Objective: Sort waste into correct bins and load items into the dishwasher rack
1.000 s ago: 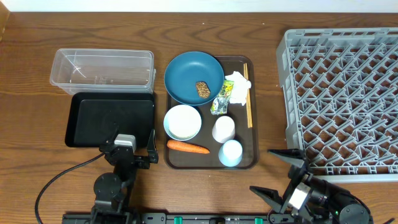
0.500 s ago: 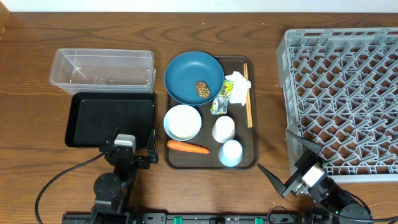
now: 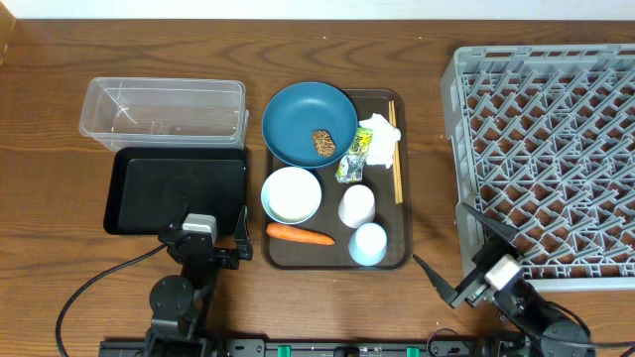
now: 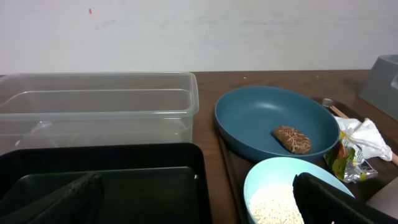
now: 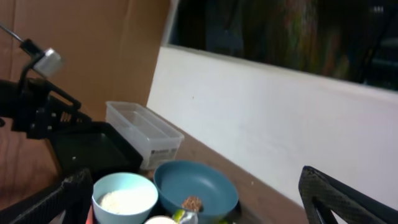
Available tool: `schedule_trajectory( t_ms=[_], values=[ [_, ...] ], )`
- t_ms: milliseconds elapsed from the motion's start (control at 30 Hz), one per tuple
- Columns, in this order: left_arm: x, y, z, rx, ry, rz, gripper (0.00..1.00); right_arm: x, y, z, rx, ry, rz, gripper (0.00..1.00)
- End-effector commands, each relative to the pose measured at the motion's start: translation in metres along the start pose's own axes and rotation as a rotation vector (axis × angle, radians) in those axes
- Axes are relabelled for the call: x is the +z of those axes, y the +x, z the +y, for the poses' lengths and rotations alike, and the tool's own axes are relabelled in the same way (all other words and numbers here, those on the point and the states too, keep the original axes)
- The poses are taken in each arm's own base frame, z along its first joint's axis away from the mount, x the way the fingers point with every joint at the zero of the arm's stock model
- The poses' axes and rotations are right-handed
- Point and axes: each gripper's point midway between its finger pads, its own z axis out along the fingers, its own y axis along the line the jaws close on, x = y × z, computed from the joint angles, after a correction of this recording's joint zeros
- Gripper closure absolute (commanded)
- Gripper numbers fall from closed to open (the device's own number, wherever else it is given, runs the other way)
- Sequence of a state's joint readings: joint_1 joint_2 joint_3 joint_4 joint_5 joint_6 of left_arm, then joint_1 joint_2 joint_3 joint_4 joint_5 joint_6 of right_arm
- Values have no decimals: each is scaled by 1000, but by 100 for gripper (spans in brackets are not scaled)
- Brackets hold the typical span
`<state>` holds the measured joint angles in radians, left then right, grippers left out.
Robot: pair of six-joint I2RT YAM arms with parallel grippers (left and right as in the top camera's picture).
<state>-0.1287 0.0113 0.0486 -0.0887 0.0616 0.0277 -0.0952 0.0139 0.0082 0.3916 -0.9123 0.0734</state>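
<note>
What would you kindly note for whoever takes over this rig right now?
Left gripper: open, holding nothing, at the black tray's near edge.
Right gripper: open, holding nothing, by the dishwasher rack's near corner.
On the brown serving tray: dark-blue plate carrying a brown food lump, white bowl of rice, carrot, two pale cups, tissue, wrapper, chopsticks.
Done: nothing; black tray, clear tub and rack hold nothing.
Left: sort all waste, then rack plate, bowl, cups, chopsticks.
</note>
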Motion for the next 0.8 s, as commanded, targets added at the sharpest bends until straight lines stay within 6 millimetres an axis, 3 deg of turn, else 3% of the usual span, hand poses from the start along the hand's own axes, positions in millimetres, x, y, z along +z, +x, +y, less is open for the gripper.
schedule_trajectory(
  t_ms=[0,267,433,600,767],
  values=[
    [3,15,0,13,6,35,2,-2,1,-29,17,165,12,1],
    [3,15,0,13,6,35,2,-36,0,-105,21,657,-2,1],
    [3,15,0,13,6,35,2,-89,19,-150,49,1061,64,1],
    [3,15,0,13,6,35,2,-127,46,-162,71,1287,187,1],
    [3,15,0,13,6,35,2,-142,58,-163,77,1360,252,1]
  ],
)
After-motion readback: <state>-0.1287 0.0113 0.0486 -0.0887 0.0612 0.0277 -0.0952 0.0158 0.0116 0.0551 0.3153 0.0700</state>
